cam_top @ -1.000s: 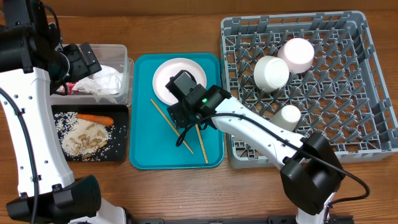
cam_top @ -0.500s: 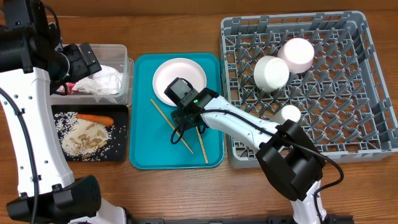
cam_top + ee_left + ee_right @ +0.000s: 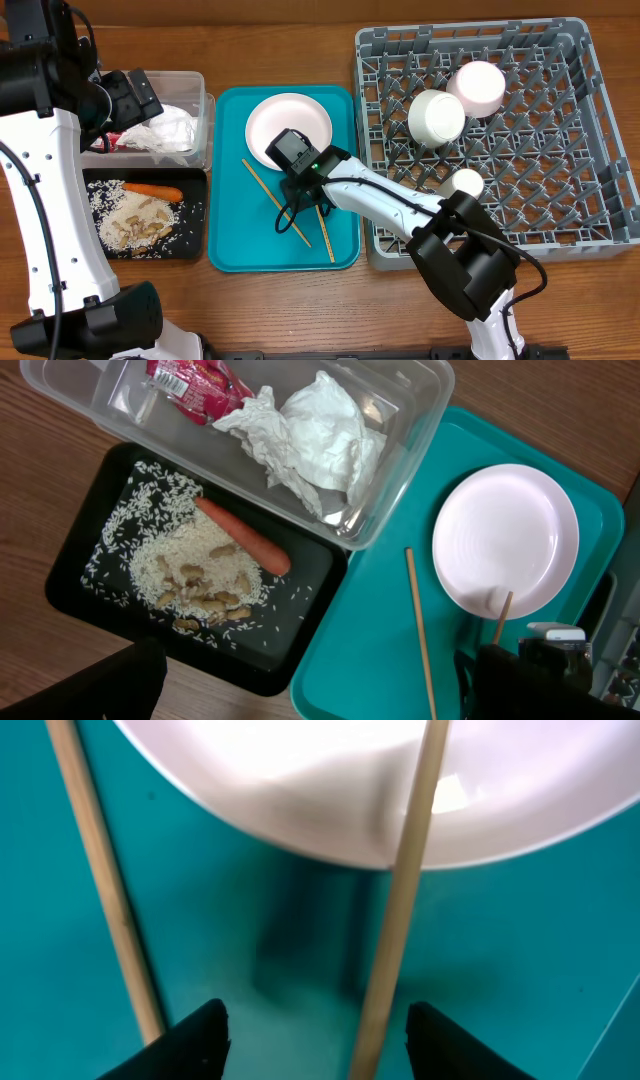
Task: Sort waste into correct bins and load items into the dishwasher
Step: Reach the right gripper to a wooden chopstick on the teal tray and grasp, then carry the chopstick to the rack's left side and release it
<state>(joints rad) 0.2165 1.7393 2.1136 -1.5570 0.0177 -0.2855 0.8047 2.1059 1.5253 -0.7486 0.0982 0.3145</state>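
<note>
Lying in the black tray (image 3: 298, 608) are carrot (image 3: 243, 537), rice (image 3: 160, 565).

Overhead straight down; left wrist high; right wrist close (all share plate (image 3: 285, 118)).

The left arm (image 3: 45, 200) was a long white shell dotted with small dark screw holes and capped by bulky black joints at its far and near ends. A thin black cable (image 3: 42, 240) ran along it. The right arm (image 3: 395, 205) had a slimmer white link with a second cable (image 3: 385, 192) lying on top, a chunky black elbow housing (image 3: 480, 270), and a black wrist block carrying a small green light (image 3: 314, 163). The right tool (image 3: 315, 1045) ended in matte black fingers (image 3: 200, 1040) with blunt tips.
</note>
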